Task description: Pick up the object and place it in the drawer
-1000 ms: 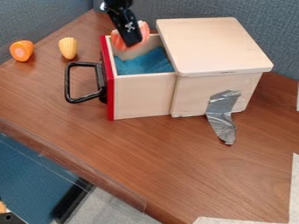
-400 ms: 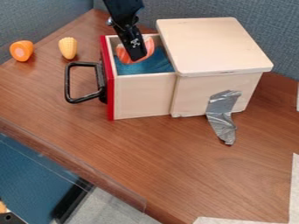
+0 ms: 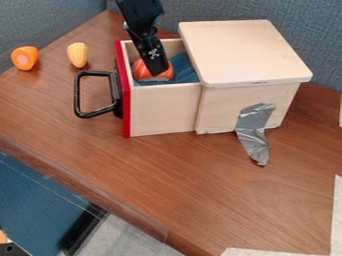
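At the open drawer (image 3: 163, 112), we see the black gripper (image 3: 157, 71) reaching down inside from above, tilted, close to the near wall; we cannot tell whether its claw is spread, pressed together or pinching anything; the orange-red object (image 3: 141, 71) with paler patches lies within the drawer's walls, by the near one, over the blue lining (image 3: 183, 69), and the gripper hides part of it from us.

Around them, we find the wooden box (image 3: 244, 52), whose flat lid overhangs the right-hand end of the drawer and leaves the left-hand end uncovered; the red front panel (image 3: 125, 117) closes off that left-hand end, and from it the black handle (image 3: 77, 92) juts out over the bench (image 3: 167, 185); silver tape (image 3: 252, 131) runs down the box's near side and onto the bench top; the orange round piece (image 3: 25, 58) sits beside the bench's upper left edge, with the yellow toy corn (image 3: 78, 54) between it and the drawer, nearer the bench's far corner; white sheeting (image 3: 337, 210) lies along the lower right; blue-grey partitions (image 3: 267, 9) rise behind the far edges.

On the gripper we note white markings (image 3: 154, 52), too small to make out.
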